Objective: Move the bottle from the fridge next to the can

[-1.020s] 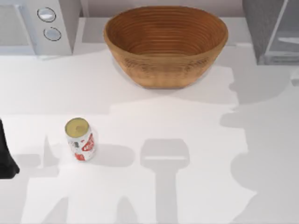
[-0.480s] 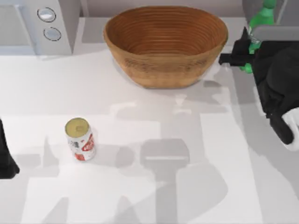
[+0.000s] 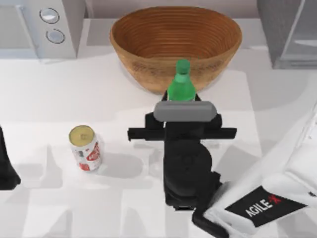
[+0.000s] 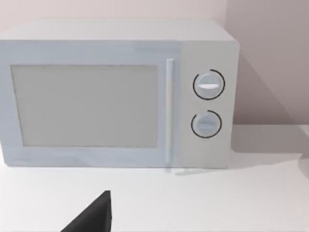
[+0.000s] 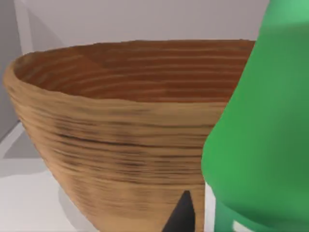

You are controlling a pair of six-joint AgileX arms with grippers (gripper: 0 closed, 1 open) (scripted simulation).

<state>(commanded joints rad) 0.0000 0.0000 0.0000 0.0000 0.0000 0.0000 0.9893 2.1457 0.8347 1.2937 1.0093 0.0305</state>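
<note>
My right gripper [image 3: 182, 101] is shut on the green bottle [image 3: 181, 88], which stands upright at mid-table just in front of the basket. Its green cap [image 3: 183, 65] points up. In the right wrist view the bottle [image 5: 260, 135] looms close, with a dark fingertip [image 5: 182, 216] beside it. The white can [image 3: 85, 148], with red markings and a tan top, stands upright to the left, well apart from the bottle. The dark grey fridge [image 3: 280, 29] with its pale door panel sits at the back right corner. My left arm [image 3: 6, 166] is parked at the left edge.
A large woven wooden basket [image 3: 148, 59] sits at the back centre, right behind the bottle, and also shows in the right wrist view [image 5: 111, 135]. A light grey microwave [image 3: 69, 29] with two knobs stands at the back left [image 4: 116, 92]. Bare table lies between can and bottle.
My right arm has carried the bottle from the fridge at the back right leftward and forward to mid-table in front of the basket. The can and left arm have not moved.
</note>
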